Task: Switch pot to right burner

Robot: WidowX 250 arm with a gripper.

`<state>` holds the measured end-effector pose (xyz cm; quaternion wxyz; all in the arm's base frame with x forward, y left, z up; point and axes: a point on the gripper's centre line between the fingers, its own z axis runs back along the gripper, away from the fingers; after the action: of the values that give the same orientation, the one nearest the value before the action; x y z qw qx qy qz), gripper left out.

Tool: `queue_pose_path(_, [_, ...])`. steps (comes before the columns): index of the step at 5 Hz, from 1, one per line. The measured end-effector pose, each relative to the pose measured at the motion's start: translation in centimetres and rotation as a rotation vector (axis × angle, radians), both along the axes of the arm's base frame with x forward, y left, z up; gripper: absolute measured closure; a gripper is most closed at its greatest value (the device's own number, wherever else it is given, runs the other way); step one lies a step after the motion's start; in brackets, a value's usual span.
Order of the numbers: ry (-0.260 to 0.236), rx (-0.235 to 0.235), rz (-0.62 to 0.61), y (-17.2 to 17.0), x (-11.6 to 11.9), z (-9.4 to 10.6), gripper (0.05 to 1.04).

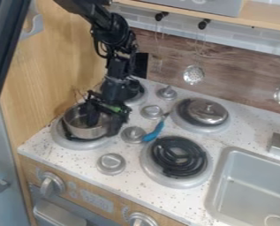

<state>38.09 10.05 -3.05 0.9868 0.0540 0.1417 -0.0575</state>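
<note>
Pot [83, 131] on near left burner [77, 145], tool [104, 127] at its right rim, can't tell if clamped on or loose; poor rim hold could let pot tip on lifting; low pass toward near right burner [195, 156] could snag blue-handled utensil [155, 131]; far right burner [216, 129] has lid [206, 111], pot would sit badly there; pot's right side partly hidden by tool, far left burner [141, 98] partly behind arm [115, 37]

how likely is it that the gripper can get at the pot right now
Likely yes: the gripper is down at the pot, partly over its open top, and nothing seems to block it.
</note>
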Motion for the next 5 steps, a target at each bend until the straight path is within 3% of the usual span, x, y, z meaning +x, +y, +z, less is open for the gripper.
queue_pose_path(1, [-0.010,-0.007,-0.008,-0.1,0.2,-0.1,0.673])
queue_pose_path(2, [-0.015,-0.016,-0.013,-0.1,0.2,-0.2,0.904])
queue_pose_path(3, [-0.017,-0.021,-0.012,-0.2,0.2,-0.2,1.003])
queue_pose_path(4, [-0.038,-0.088,-0.016,-1.4,-0.2,0.2,1.014])
queue_pose_path(5, [-0.160,-0.229,0.014,-4.2,0.6,3.5,1.017])
